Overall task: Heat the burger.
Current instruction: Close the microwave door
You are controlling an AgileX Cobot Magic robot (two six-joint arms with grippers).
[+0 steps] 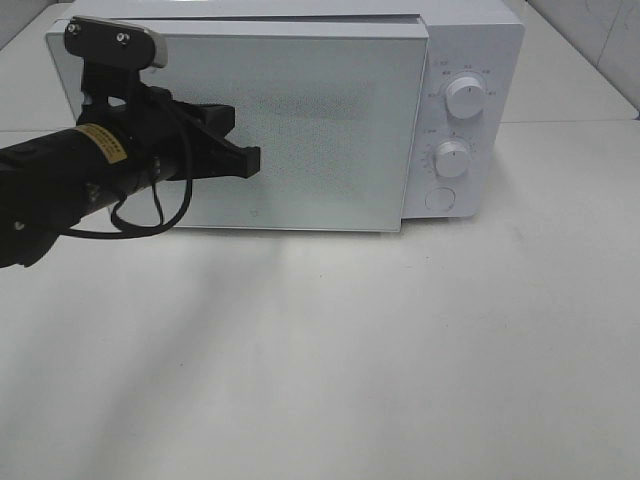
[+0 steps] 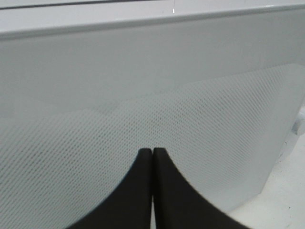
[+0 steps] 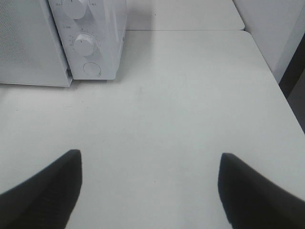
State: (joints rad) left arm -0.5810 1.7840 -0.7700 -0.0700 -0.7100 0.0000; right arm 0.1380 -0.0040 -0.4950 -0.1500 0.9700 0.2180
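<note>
The burger is hidden; no view shows it. A white microwave (image 1: 480,40) stands at the back of the table, and its wide frosted door (image 1: 310,130) lies flat across the front, shut or very nearly so. My left gripper (image 1: 250,160) is shut with nothing in it, its black tips at the left half of the door, touching it or just short of it. In the left wrist view the closed fingertips (image 2: 152,151) point straight at the dotted door panel (image 2: 143,95). My right gripper (image 3: 150,155) stands open and empty over bare table, right of the microwave (image 3: 107,33).
Two white knobs (image 1: 465,97) (image 1: 452,158) and a round button (image 1: 440,198) sit on the microwave's right panel. The white table (image 1: 350,350) stretches in front. The table's right edge (image 3: 281,90) drops off beside a dark gap.
</note>
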